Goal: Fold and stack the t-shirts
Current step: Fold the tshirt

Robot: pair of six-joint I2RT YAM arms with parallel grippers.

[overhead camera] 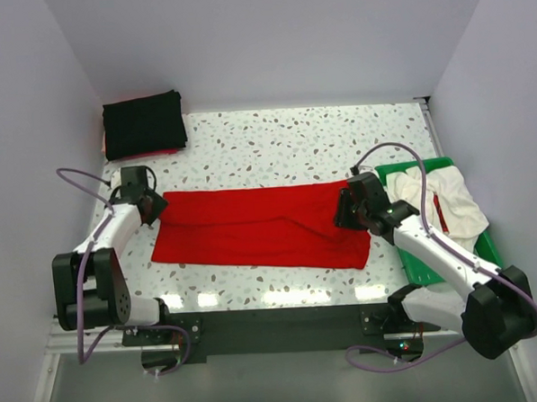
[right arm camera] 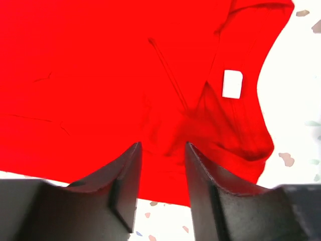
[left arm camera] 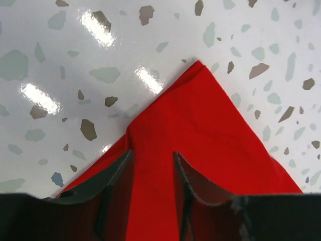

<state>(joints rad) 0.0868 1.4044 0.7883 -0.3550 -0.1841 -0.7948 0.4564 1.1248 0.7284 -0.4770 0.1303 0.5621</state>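
Observation:
The red t-shirt lies folded into a long strip across the middle of the table. My left gripper is open at its far left corner; in the left wrist view the red cloth runs between the spread fingers of that gripper. My right gripper is open over the shirt's right end, and its wrist view shows it above the collar end with the white neck label. The black t-shirt lies folded at the back left. The whitish t-shirt lies crumpled in the green tray.
The green tray stands at the right edge, close behind my right arm. White walls close in the table at the left, back and right. A thin red edge shows under the black shirt. The speckled tabletop shows between the red shirt and the back wall.

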